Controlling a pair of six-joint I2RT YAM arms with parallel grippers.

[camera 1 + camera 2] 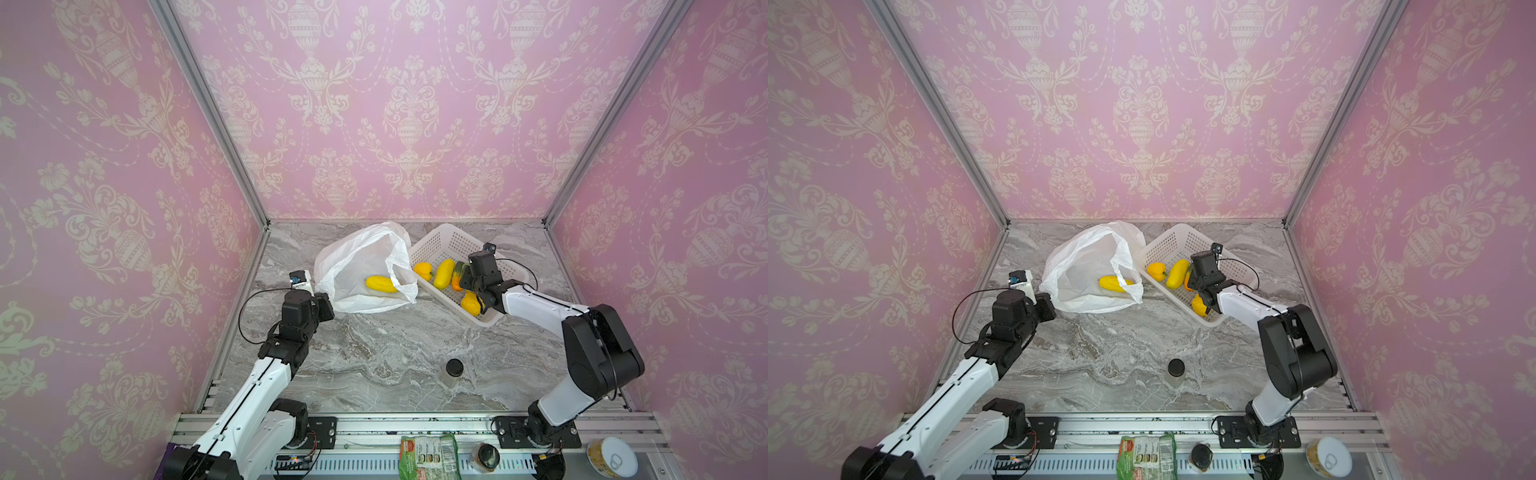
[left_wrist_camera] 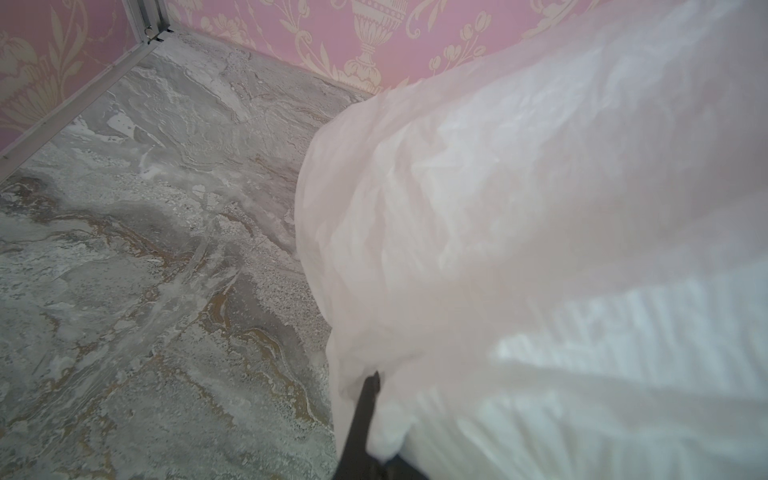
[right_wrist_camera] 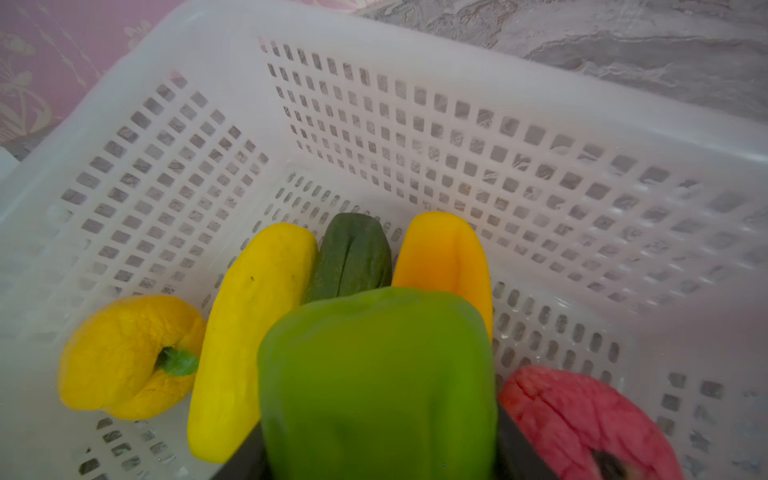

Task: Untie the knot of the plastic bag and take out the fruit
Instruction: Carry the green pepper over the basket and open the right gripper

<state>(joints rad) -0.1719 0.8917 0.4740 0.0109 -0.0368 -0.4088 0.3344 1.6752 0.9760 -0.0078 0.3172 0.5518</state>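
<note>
The plastic bag (image 1: 361, 266) is lying open near the back wall, one yellow fruit (image 1: 381, 284) inside. The left gripper (image 1: 327, 305) is seemingly pinching its edge, jaws closed tight. The right gripper (image 1: 464, 280) is clasping a green pepper (image 3: 376, 382), jaws half-spread, over the basket (image 1: 440, 237). Thin film slipping free risks the mouth collapsing.

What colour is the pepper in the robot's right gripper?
Green. The bell pepper shows best in the right wrist view.

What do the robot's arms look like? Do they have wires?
Both are white tubes with chunky black joints. The left arm and right arm each have a thin black cable looping near the wrist. The left gripper and right gripper are black. A small white box with a blue patch sits on the left wrist.
</note>
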